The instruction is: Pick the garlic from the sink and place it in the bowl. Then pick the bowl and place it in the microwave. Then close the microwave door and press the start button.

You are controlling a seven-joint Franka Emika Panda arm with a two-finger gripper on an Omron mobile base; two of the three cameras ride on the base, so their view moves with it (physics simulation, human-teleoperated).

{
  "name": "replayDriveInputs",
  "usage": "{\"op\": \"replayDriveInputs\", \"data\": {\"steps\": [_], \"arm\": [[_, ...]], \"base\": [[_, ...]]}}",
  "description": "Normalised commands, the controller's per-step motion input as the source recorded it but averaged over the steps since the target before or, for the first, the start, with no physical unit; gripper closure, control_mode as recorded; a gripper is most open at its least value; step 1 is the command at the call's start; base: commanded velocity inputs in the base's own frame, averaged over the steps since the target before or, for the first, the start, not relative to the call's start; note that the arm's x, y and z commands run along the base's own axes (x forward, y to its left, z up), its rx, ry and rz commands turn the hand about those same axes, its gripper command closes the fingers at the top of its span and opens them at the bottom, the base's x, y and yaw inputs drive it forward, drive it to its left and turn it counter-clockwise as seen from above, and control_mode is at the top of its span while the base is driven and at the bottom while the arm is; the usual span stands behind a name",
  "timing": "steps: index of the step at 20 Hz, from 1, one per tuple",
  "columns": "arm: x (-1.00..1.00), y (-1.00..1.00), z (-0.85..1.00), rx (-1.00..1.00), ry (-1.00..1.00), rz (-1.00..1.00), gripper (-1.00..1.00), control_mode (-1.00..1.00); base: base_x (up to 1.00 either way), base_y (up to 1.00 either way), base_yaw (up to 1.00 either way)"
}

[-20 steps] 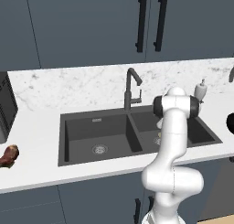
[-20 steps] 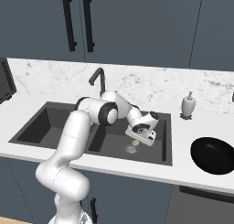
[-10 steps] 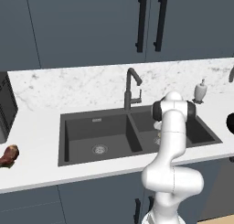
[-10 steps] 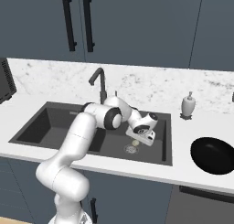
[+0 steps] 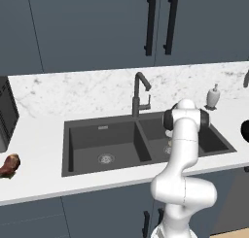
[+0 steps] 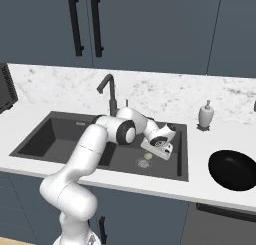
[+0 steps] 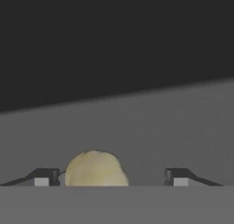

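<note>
Having dropped lower into the sink's (image 6: 60,134) right basin, the tool (image 7: 112,177) is hovering open, garlic (image 7: 96,169) lying between its tips, nearer the left one.

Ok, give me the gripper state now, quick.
Gripper: open, fingers either side of the garlic in the sink, not yet clamped on it.

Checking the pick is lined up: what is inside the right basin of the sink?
The garlic lies on the sink floor between the open end effector fingers. The right base view shows a round drain there; the arm hides part of the basin.
</note>
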Motion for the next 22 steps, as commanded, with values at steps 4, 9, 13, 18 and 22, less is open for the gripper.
{"op": "replayDriveInputs", "data": {"steps": [4,9,13,18,22], "arm": [[-0.2,0.14,0.0,0.0,-0.01,0.0,-1.0,-1.0],[-0.13,0.19,-0.02,0.0,0.0,0.0,-1.0,-1.0],[0.22,0.3,-0.22,0.0,-0.02,0.0,-1.0,-1.0],[0.26,0.06,-0.23,0.0,-0.01,0.0,-1.0,-1.0],[-0.2,0.36,-0.16,0.0,0.0,0.0,1.0,-1.0]], "base": [[0.0,0.0,0.0],[0.0,0.0,0.0],[0.0,0.0,0.0],[0.0,0.0,0.0],[0.0,0.0,0.0]]}}
